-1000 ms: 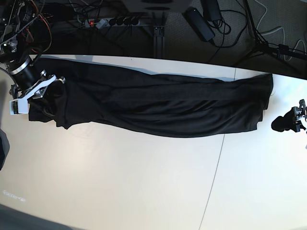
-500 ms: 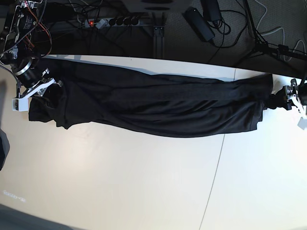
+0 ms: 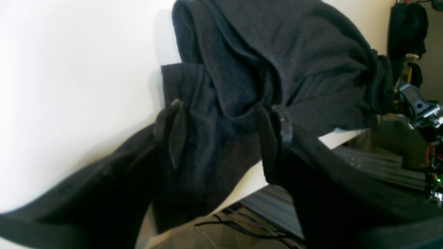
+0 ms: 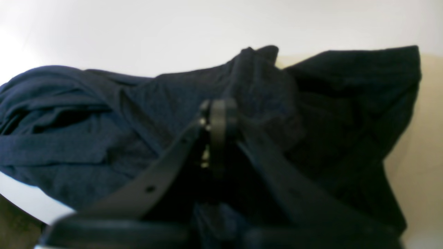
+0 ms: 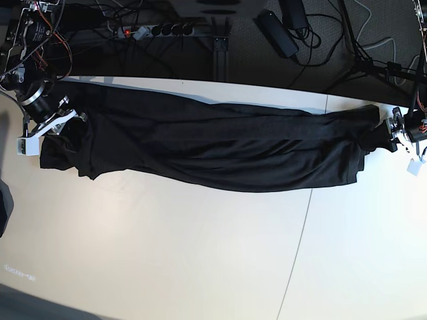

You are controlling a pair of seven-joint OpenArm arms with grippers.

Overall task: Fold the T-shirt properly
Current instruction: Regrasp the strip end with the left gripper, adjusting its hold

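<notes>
Cloth stretched long across the pale surface (image 5: 200, 253): the T-shirt (image 5: 213, 147) lay as a narrow dark band near the far edge, its long axis running side to side between the two arms, one arm at each end. At the end on the base view's left, the right pincer (image 4: 218, 114) was closed tight with a bunch of the fabric pinched in it. At the opposite end, the left pincer (image 3: 225, 121) stood with its jaws wide apart, and the wrist view showed a thick fold of the shirt lying between them, not yet squeezed. So the garment ran straight away from each pincer toward the other, and the next move, I judged, hinged on the left one closing over that fold.
</notes>
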